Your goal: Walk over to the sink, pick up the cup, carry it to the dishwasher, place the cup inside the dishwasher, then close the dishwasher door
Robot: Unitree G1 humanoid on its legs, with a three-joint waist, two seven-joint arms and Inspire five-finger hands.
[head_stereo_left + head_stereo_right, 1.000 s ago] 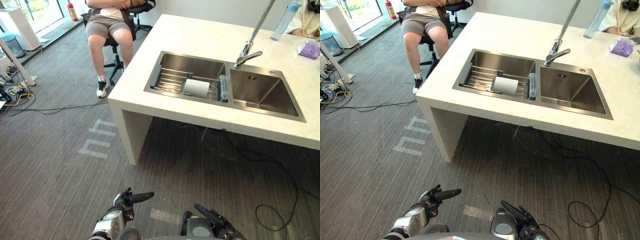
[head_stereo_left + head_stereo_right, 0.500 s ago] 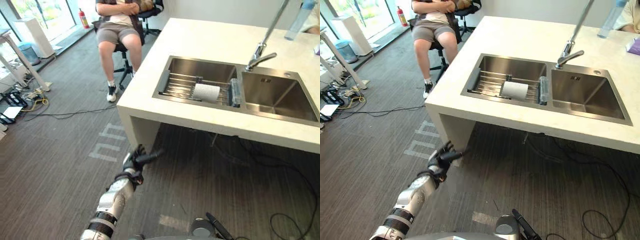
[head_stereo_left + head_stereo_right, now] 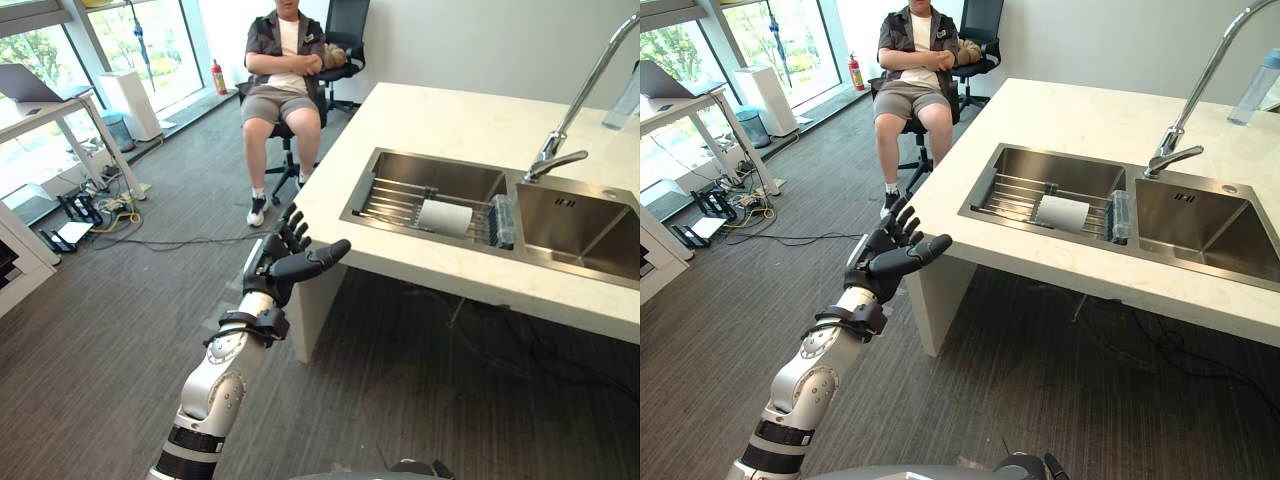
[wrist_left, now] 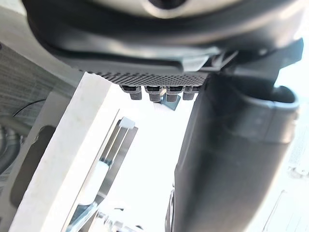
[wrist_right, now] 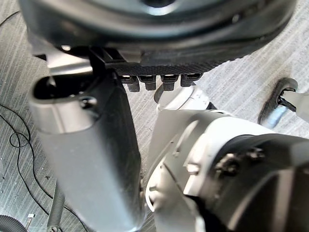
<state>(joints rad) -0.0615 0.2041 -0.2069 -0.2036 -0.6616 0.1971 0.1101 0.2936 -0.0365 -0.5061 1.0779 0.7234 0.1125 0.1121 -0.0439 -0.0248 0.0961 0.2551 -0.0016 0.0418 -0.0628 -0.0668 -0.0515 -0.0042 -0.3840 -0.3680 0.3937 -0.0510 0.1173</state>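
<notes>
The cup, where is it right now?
In the eye views, the cup lies on its side on the wire rack in the left basin of the sink, ahead and right of the left hand.

Daylight is admitted through the windows (image 3: 150,30) at the far left, and the panes are washed out. The white counter (image 3: 1090,120) is lit brightly and evenly. Soft glare is noted on the steel walls of the sink (image 3: 1200,215). A deep shadow is cast beneath the counter onto the floor (image 3: 1040,345). In the left wrist view, the background past the left hand (image 4: 231,145) is blown out to white.
</notes>
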